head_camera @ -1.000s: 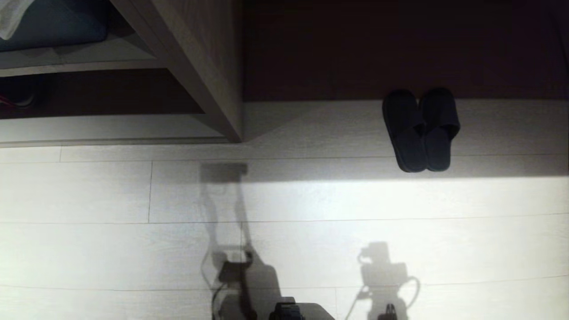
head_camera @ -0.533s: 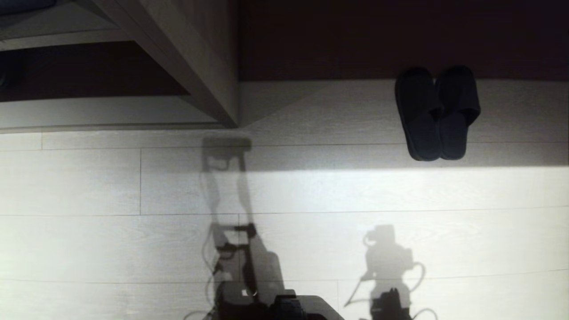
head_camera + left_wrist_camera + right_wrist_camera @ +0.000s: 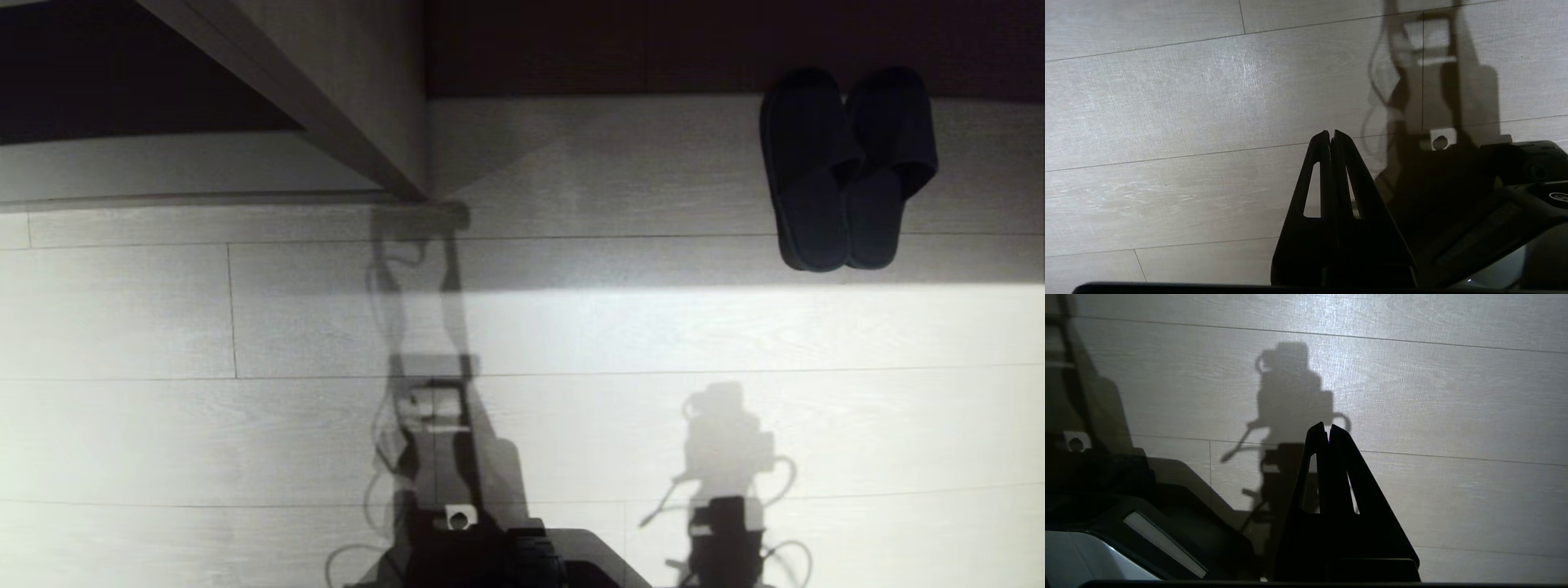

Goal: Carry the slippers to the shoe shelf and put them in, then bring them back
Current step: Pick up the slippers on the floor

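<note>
Lying side by side on the pale plank floor (image 3: 245, 327), the slippers (image 3: 845, 167) are touching each other along their inner edges, toes pointing toward the dark brown back panel (image 3: 653, 45) and heels toward the robot. They are sitting in the shaded strip at the far right of the floor, toes right at the foot of that dark panel, heels just short of the line where the bright light is starting. To their left, a slanted pale wood-grain board (image 3: 351, 90) is coming down to the floor, and beyond it the shoe shelf (image 3: 163, 167) is showing its light bottom board and dark back at the far left.

The left gripper (image 3: 1331, 136) is hanging over bare planks near the robot's dark base (image 3: 1515, 171), its two fingers pressed together with nothing between them. The right gripper (image 3: 1325, 428) is hanging over the floor on the other side, fingers likewise closed tip to tip and holding nothing. Both are well apart from the slippers. Shadows of the arms and cables are falling across the lit planks.
</note>
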Robot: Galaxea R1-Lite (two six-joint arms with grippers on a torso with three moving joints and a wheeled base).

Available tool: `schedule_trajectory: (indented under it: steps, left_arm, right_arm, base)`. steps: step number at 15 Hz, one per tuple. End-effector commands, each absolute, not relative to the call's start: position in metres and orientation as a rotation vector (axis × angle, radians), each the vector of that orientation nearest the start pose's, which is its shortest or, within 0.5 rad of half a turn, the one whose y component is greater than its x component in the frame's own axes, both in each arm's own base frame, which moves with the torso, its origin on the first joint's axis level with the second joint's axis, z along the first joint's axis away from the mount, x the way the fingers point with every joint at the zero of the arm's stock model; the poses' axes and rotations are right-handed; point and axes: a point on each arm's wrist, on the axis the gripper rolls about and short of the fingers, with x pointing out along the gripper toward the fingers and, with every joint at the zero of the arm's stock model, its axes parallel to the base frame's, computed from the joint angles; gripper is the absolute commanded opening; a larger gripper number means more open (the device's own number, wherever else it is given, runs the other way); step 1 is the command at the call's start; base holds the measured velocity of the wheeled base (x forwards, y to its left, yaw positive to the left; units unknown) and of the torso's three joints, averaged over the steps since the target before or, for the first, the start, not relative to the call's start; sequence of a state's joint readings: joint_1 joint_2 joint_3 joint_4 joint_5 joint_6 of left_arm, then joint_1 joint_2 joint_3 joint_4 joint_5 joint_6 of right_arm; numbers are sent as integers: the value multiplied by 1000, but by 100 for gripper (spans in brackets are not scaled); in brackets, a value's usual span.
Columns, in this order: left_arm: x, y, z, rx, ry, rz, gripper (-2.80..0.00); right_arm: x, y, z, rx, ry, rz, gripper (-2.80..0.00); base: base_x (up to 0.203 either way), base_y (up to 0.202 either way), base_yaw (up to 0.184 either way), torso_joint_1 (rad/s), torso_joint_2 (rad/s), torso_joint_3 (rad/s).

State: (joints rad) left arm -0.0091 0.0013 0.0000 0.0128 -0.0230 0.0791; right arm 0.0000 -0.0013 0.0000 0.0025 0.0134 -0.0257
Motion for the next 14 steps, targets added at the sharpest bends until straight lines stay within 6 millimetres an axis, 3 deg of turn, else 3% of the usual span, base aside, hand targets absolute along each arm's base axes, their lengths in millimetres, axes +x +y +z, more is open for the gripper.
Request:
schedule_trajectory:
  steps: [1,8,14]
  left_arm:
    - [-23,0,74,80,14,-33,-280]
    - [-23,0,74,75,13,-33,-280]
    - [-23,0,75,64,8,-31,-280]
  right_arm:
    - [-23,0,75,-26,1,14,-280]
    - [-23,0,75,-26,1,14,-280]
    - [-23,0,75,-26,1,14,-280]
  base:
    - [0,0,0,-3,2,-201]
    - [0,0,0,2,3,-198]
    - [0,0,0,3,-1,-36]
